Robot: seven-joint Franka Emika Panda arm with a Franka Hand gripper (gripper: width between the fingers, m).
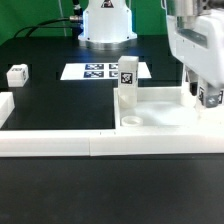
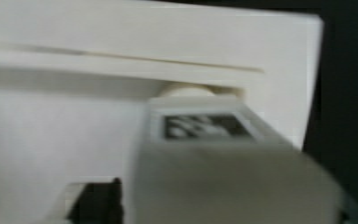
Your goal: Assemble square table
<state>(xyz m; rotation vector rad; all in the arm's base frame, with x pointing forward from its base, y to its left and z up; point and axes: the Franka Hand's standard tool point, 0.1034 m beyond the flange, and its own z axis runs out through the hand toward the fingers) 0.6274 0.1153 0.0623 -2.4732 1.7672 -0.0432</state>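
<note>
White plastic, item one: the square table's slab [image 1: 165, 108] lies flat on the black table [image 1: 50, 100], just behind the front border bar [image 1: 60, 143]. On the exterior view's right, the arm hides its far side from you.

Item two: upright leg [image 1: 128, 85], standing on the slab's corner on the exterior view's left, tag facing the camera. You can see an open round hole [image 1: 130, 121] in the slab just in front of it.

Item three: loose leg [image 1: 17, 75], alone on the black table, well apart from the slab, on the exterior view's left.

Item four: gripper [image 1: 206, 97], low over the slab's side on the exterior view's right. Its dark fingertips sit beside a white upright sliver that you cannot separate from the arm's own casing. The jaws are partly apart; you cannot tell whether they hold anything.

Item five, wrist view: a blurred tagged leg [image 2: 202, 130] fills the foreground over the slab [image 2: 51, 120]. Its lower end is cut off by the frame. One dark finger [image 2: 96, 200] shows beside it; whether they touch is unclear.

Item six: marker board [image 1: 105, 71], flat before the robot base [image 1: 107, 25], partly hidden by the upright leg.
</note>
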